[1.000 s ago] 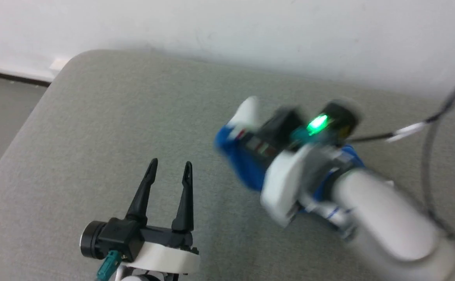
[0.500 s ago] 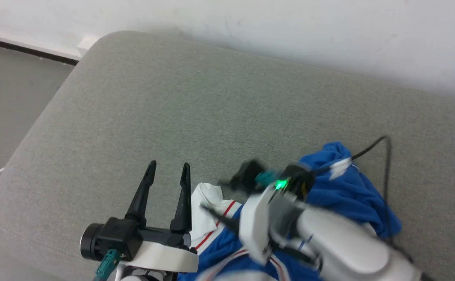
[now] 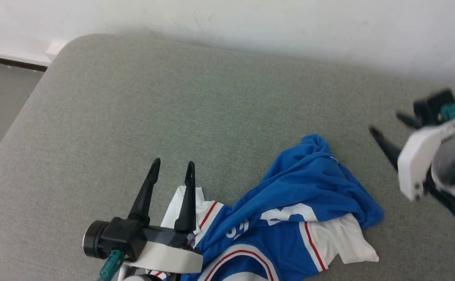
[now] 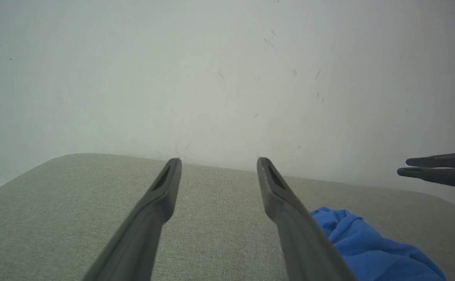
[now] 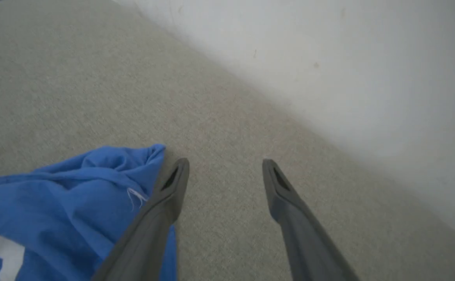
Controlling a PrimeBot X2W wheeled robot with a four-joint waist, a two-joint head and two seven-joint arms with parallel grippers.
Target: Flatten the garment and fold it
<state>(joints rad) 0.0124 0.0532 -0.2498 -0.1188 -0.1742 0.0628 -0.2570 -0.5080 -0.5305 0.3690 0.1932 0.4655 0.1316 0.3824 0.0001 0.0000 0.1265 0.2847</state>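
The garment, a bright blue shirt with white sleeves and red-and-white trim, lies crumpled on the grey padded surface at the lower middle. My left gripper hovers open and empty just left of it, its right finger over a white sleeve. My right gripper is open and empty at the right, apart from the cloth. In the left wrist view the open left gripper has a blue fold of the garment to its right. In the right wrist view the open right gripper has the garment at its left.
A white wall rises right behind the padded surface. The surface's rounded left edge drops to a grey floor. Bare grey fabric stretches behind and to the left of the shirt. The right gripper's fingers show at the right edge of the left wrist view.
My right gripper has opened, let go of the garment and swung away to the right. The garment has dropped into a crumpled heap. The head camera has shifted. The left gripper has stayed open.
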